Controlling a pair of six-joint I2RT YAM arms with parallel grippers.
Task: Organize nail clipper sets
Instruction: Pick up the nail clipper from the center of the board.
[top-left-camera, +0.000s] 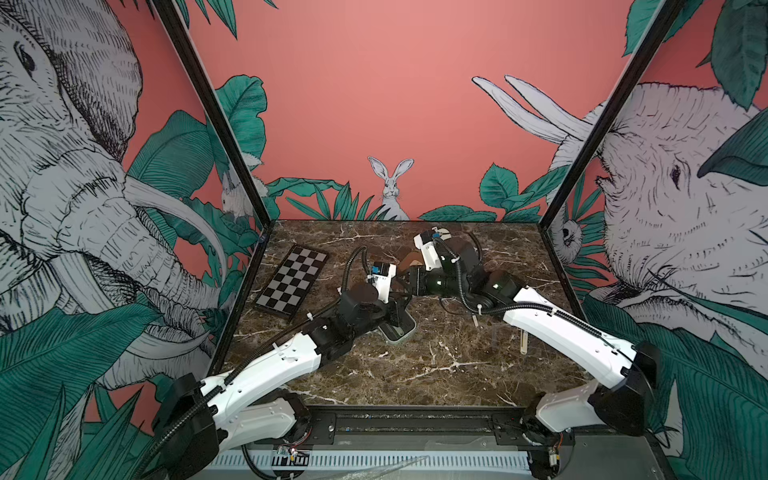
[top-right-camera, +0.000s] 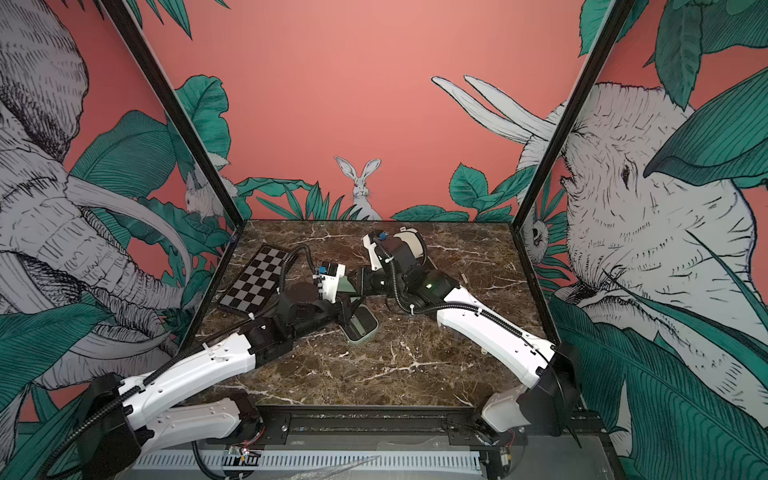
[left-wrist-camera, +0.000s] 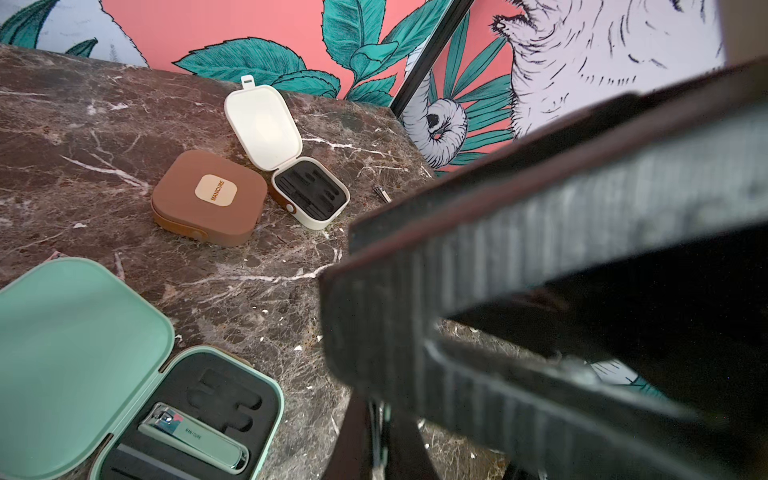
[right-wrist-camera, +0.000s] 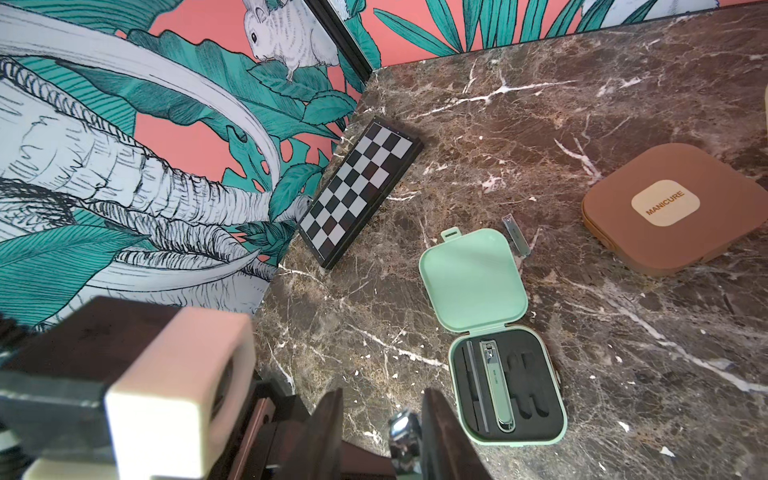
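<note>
The black-and-grey checkerboard (top-left-camera: 293, 280) lies on the left of the marbled bench (top-left-camera: 415, 374), close to the side wall. Nearer the centre the mint green case (right-wrist-camera: 473, 278) lies open with its lid folded flat back. A mint nail clipper (right-wrist-camera: 498, 382) and a dark slim strip (right-wrist-camera: 477, 380) are seated in its black insert, and a small silvery clipper (right-wrist-camera: 516, 235) lies on the bench just beside the lid. The left end effector (left-wrist-camera: 338, 291) hangs over this case in both top views with its jaws closed; whether anything is pinched between them cannot be told. Just behind it, the right end effector (right-wrist-camera: 384, 405) has its jaws apart astride a shiny metal tool (right-wrist-camera: 404, 440). The tool sits against one finger, and bench shows between it and the other finger. The brown case (left-wrist-camera: 208, 197) lies shut with its MANICURE label up, behind the two end effectors. Close beside it, further right and towards the back wall, the cream case (left-wrist-camera: 266, 124) is open with its lid swung back. A small silvery tool (left-wrist-camera: 382, 193) lies near its base. On the right of the bench a slim cream tool (top-left-camera: 524, 341) lies beneath the right arm
</note>
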